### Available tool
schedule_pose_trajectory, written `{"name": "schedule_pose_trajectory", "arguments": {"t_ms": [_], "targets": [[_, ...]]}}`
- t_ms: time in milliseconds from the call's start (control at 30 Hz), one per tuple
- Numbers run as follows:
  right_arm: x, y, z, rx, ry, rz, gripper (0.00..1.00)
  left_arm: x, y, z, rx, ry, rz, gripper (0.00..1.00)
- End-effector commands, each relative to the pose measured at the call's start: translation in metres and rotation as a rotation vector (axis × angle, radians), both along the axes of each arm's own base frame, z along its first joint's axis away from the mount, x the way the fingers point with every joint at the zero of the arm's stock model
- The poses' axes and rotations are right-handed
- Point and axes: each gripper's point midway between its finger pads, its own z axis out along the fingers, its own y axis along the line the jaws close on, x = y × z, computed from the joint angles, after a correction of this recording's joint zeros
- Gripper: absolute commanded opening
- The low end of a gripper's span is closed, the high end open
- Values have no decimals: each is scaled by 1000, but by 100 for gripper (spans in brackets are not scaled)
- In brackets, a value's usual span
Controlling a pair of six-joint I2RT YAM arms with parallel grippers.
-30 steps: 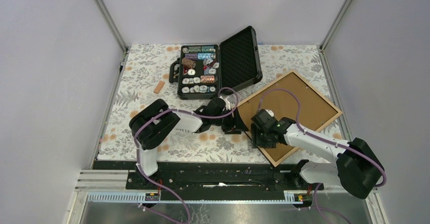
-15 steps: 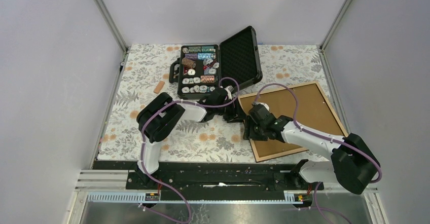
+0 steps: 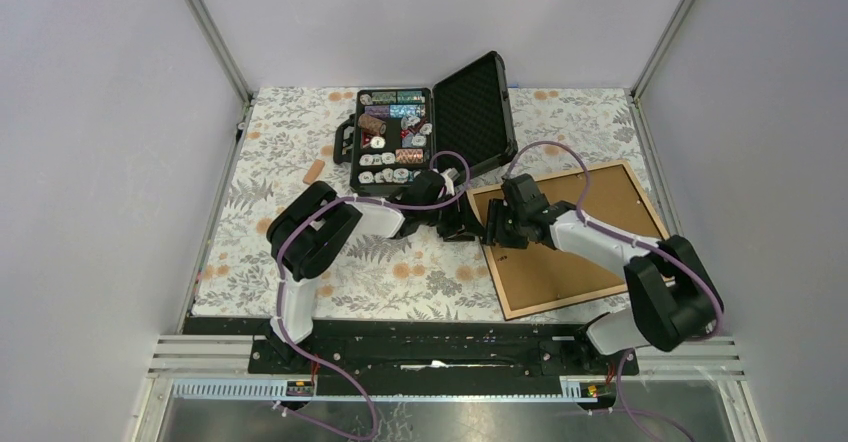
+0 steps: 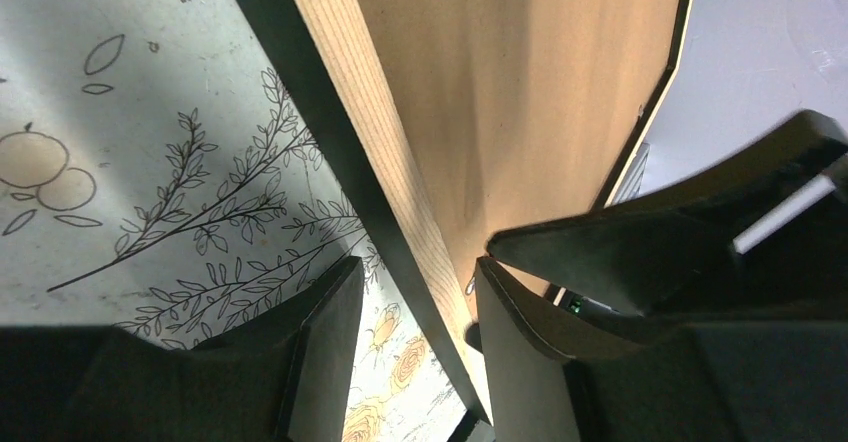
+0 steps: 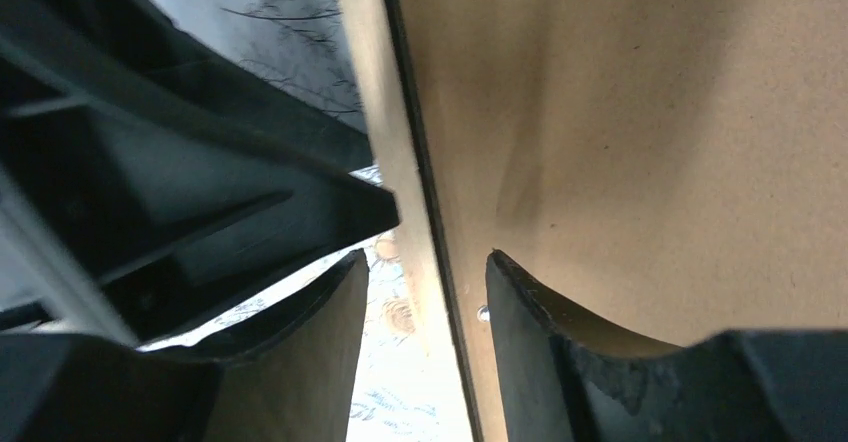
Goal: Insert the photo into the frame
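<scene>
The frame (image 3: 590, 247) lies back up on the right of the table, brown backing board inside a light wood rim. My left gripper (image 3: 462, 224) is at its near-left edge, and the left wrist view shows the rim (image 4: 400, 182) between the open fingers (image 4: 325, 347) with cloth showing beside it. My right gripper (image 3: 497, 228) stands just right of it on the same edge. Its fingers (image 5: 520, 352) straddle the rim (image 5: 405, 192), open, with one over the backing board (image 5: 620, 112). The photo is not in view.
An open black case of poker chips (image 3: 395, 142) stands at the back centre, its lid (image 3: 478, 112) raised close to the frame's far-left corner. A small tan piece (image 3: 314, 172) lies on the floral cloth (image 3: 290, 122) to the left.
The frame has swung from a diamond tilt to nearly square with the table. My right gripper has moved along its left edge toward the far corner, and my left gripper has shifted slightly farther away.
</scene>
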Motion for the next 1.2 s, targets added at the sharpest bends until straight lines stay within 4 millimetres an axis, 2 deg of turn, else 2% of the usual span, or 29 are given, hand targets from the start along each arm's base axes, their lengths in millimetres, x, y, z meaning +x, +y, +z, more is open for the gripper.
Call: {"name": "schedule_pose_trajectory", "arguments": {"t_ms": [0, 100, 300, 467, 633, 800, 933, 1033, 1167], "targets": [[5, -5, -17, -50, 20, 27, 53, 4, 4, -9, 22, 13, -1, 50], [-7, -11, -25, -57, 51, 10, 55, 5, 6, -14, 39, 16, -2, 50], [-37, -7, -23, 28, 111, 24, 57, 3, 12, -21, 53, 24, 30, 48], [-55, -13, -24, 19, 129, 19, 57, 4, 12, -21, 50, 22, 33, 47], [-66, -2, -29, 53, 149, 36, 57, 4, 11, -18, 47, 17, 34, 47], [-60, 12, -33, 45, 128, 30, 56, 4, 11, -15, 33, 15, 39, 47], [-53, 9, -36, 16, 108, -32, 53, -1, 11, -14, 31, 18, 35, 47], [-48, 8, -30, 37, 67, -73, 53, -4, 11, -15, 27, 19, 32, 47], [-43, 8, -11, 50, 20, -70, 54, -8, 12, -12, 20, 17, 27, 46]]}}
